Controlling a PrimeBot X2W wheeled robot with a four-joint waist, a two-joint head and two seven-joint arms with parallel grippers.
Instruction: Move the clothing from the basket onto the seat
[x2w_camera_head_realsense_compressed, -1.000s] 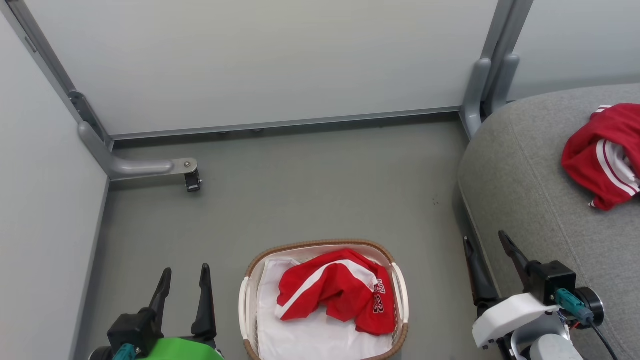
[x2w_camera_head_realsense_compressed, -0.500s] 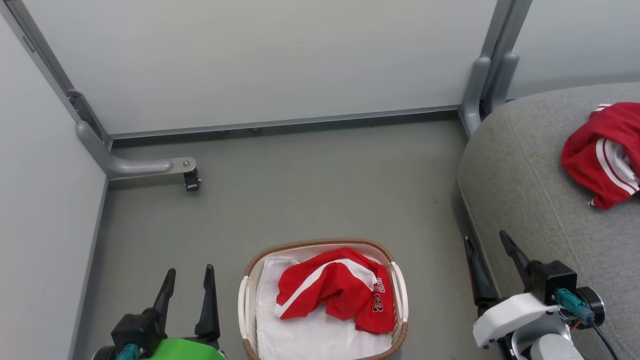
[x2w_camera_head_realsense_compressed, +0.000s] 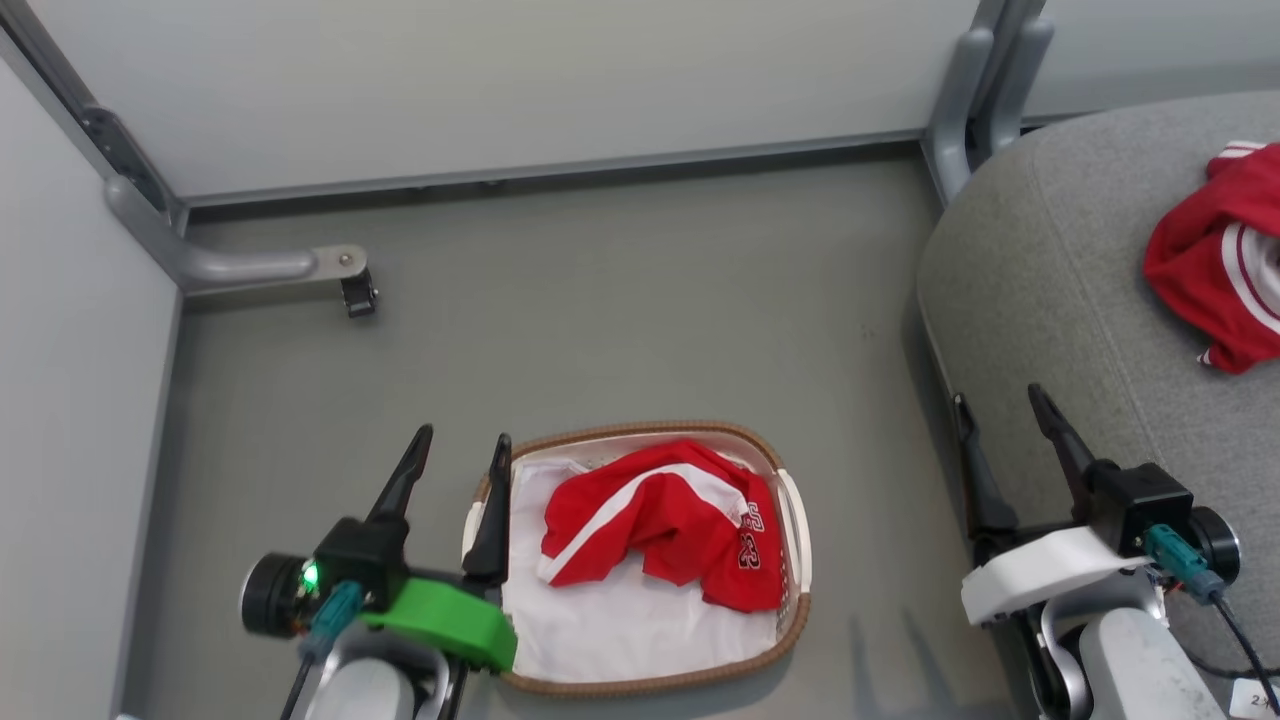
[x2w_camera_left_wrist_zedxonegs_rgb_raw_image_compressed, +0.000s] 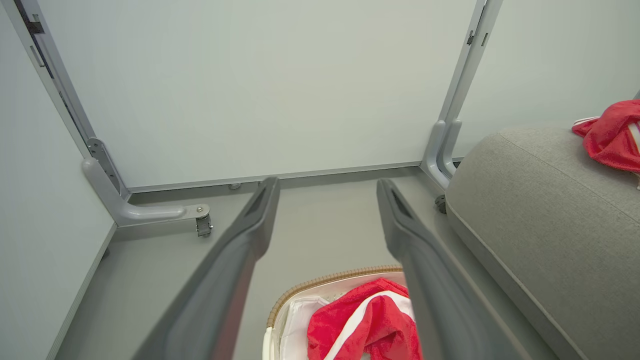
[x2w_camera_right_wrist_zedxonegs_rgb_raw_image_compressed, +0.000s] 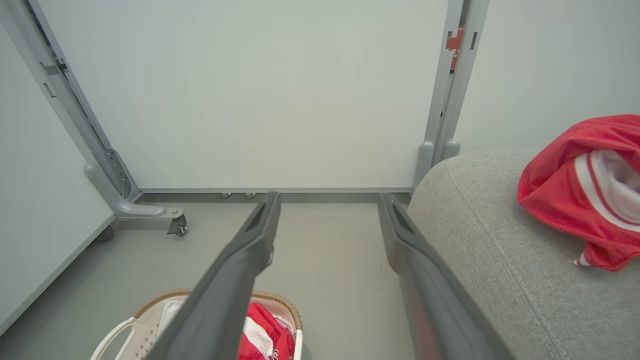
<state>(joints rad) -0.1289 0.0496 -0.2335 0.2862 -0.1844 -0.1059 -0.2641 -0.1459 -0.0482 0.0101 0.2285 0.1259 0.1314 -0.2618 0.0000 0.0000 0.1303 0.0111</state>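
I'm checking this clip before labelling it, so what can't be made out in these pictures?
Head view: the red bundle on the sofa is cut off by the right edge.
Head view: lettering on the red jersey in the basket is folded, too small to read.
Head view: the basket's left rim sits behind the left hand.
Head view: anything under the white sheet is covered.
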